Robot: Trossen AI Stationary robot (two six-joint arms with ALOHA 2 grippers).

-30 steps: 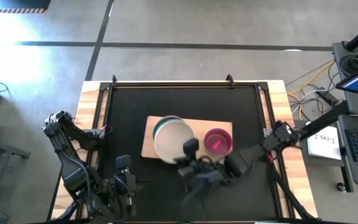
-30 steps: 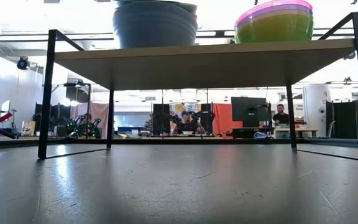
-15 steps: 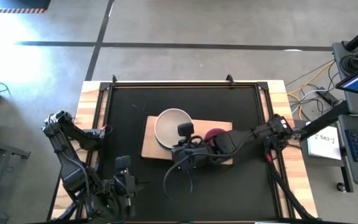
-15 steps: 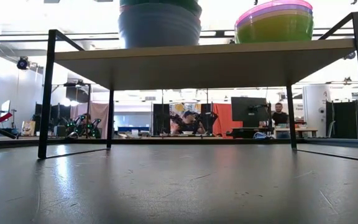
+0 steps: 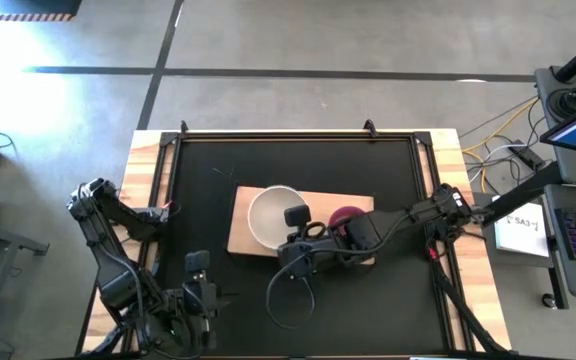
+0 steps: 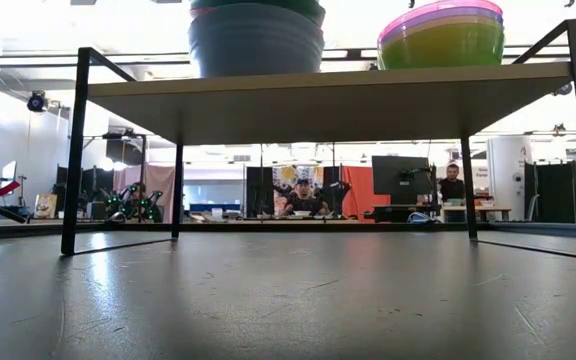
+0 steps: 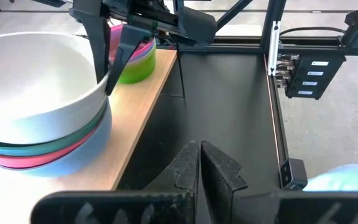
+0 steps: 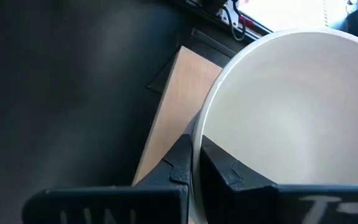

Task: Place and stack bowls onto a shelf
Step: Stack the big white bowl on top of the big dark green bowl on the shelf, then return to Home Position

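Two claws are in play: nearest, the left claw (image 7: 199, 163) waits empty with jaws together over the worktop (image 5: 208, 190). Beyond it, the right claw (image 5: 295, 232) pinches the cream-white bowl (image 5: 274, 217) by its rim, atop the left stack on the shelf (image 5: 240, 238); farther right sits the magenta-topped stack (image 5: 349, 222). A crooked release could tip that stack off the edge.

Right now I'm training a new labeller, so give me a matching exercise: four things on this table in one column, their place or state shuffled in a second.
1 cream-white bowl
2 blue-grey bowl
3 magenta bowl
4 left tool

a bottom of its stack
b above the yellow-green bowl
c shut, empty, off the shelf
d rim pinched by right tool

Pairs: 1-d, 2-a, 3-b, 4-c
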